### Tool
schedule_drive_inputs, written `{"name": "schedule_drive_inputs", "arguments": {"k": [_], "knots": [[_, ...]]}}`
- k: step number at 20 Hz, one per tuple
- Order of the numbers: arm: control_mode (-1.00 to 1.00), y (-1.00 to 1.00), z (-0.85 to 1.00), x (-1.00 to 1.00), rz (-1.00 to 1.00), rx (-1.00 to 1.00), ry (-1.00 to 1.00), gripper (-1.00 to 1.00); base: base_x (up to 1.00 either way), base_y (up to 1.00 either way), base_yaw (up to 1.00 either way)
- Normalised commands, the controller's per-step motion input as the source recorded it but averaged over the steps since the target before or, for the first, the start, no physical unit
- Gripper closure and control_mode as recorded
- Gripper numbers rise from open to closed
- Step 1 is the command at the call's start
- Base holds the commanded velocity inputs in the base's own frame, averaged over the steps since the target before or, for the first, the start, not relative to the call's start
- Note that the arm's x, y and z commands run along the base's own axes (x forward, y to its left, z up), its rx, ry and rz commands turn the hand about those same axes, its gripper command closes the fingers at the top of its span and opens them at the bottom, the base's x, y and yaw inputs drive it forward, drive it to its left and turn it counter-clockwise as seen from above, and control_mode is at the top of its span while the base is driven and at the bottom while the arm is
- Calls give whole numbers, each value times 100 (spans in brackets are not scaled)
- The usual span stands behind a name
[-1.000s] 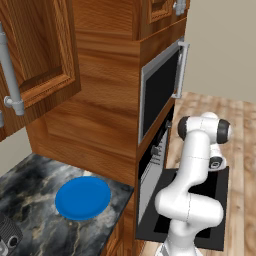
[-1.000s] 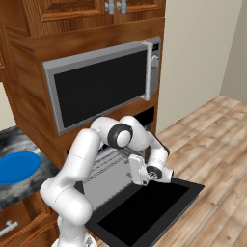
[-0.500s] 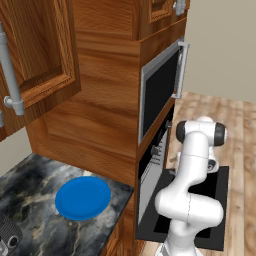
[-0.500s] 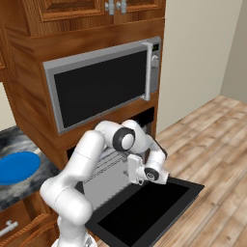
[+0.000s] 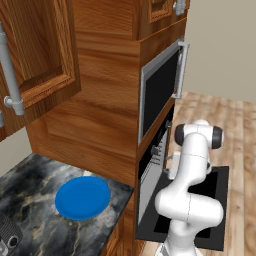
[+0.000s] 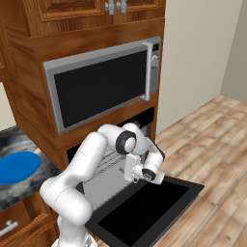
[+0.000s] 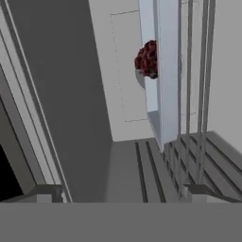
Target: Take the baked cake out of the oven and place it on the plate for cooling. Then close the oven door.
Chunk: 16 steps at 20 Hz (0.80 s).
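Note:
The baked cake (image 7: pixel 147 59), a small dark-brown lump with red speckles, sits deep inside the oven (image 5: pixel 152 167) on a grey tray (image 7: pixel 163 75) whose edge hides part of it. My gripper (image 7: pixel 122 193) is open at the oven mouth and points in at the cake, well short of it, with nothing between its fingertips (image 7: pixel 45 191). The hand view is rolled, so tray and wire racks (image 7: pixel 201 94) run upright. The oven door (image 6: pixel 144 210) lies flat open below my hand (image 6: pixel 131 169). On the dark counter to the left rests the blue plate (image 5: pixel 83 197), bare.
A silver-framed microwave (image 6: pixel 103 87) is built in above the oven, with wooden cabinets (image 5: pixel 40 55) around it. The marble counter (image 5: pixel 30 220) lies left of the oven column. Wood floor (image 6: pixel 217 140) stretches to the right of the open door.
The arm has folded in toward the oven, bringing the hand a little closer to the cavity. The jaws stay open; cake, plate and door have not moved.

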Motion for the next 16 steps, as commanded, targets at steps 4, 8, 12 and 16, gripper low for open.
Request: {"name": "schedule_drive_inputs", "arguments": {"k": [4,8,12,16], "knots": [[-100,26,-17,15,0,9,2,-100,0,0,0],[-100,17,-16,25,0,6,3,-100,0,0,0],[-100,12,-9,32,0,0,3,-100,0,0,0],[-100,11,-4,30,0,0,4,-100,0,0,0]]}}
